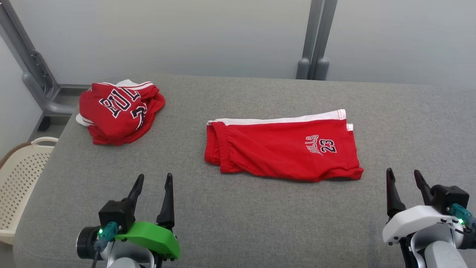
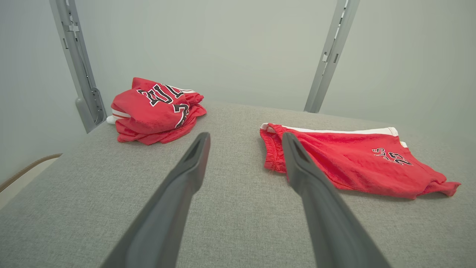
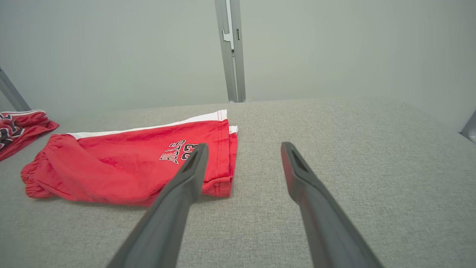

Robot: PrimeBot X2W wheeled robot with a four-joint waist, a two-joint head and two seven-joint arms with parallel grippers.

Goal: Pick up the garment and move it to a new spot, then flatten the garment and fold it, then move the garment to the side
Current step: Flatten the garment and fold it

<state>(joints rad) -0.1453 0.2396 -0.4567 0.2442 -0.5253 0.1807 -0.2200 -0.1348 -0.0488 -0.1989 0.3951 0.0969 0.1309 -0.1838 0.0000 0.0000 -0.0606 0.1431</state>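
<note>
A red garment (image 1: pixel 282 147), a pair of shorts with a white side stripe and the number 23, lies folded flat in the middle of the grey padded table (image 1: pixel 238 223). It also appears in the left wrist view (image 2: pixel 353 163) and the right wrist view (image 3: pixel 130 167). My left gripper (image 1: pixel 154 175) hovers open near the front edge, to the left of the shorts, with nothing between its fingers (image 2: pixel 245 134). My right gripper (image 1: pixel 402 170) stands open at the front right, just beyond the shorts' right hem, and is also empty (image 3: pixel 243 144).
A crumpled red jersey (image 1: pixel 119 111) with black lettering sits at the table's far left corner (image 2: pixel 156 111). A cream perforated basket (image 1: pixel 22 178) stands on the floor left of the table. Grey metal posts (image 1: pixel 316 41) rise behind the far edge.
</note>
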